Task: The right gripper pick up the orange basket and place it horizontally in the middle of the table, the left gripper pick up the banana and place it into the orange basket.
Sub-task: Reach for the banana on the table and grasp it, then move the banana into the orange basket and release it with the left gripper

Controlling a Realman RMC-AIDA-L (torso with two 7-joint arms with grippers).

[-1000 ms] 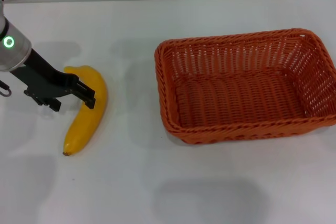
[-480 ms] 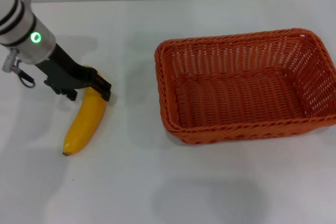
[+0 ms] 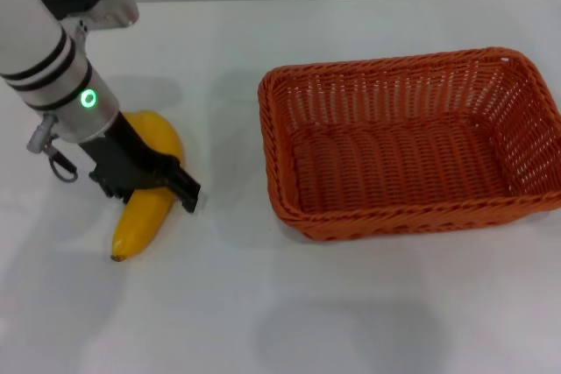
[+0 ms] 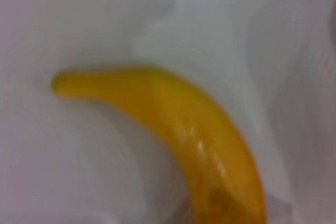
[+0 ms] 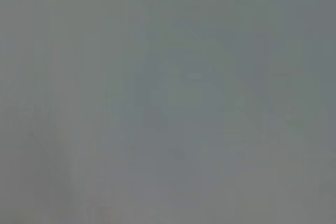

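at 9 o'clock on the table (image 3: 289, 321), the left gripper (image 3: 156, 183) straddles the banana (image 3: 145, 203), jaws wide open; a grip off the curve could roll it, away from the orange basket (image 3: 280, 172) at 3 o'clock.

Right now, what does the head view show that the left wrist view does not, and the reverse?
Only the head view shows the orange basket, lying empty on the table's right side, and the left end effector low over the middle of the banana. Only the left wrist view shows the banana close up and unblocked, from its narrow end to its thick body. Both show the yellow banana lying on the white table. The right end effector appears in neither.
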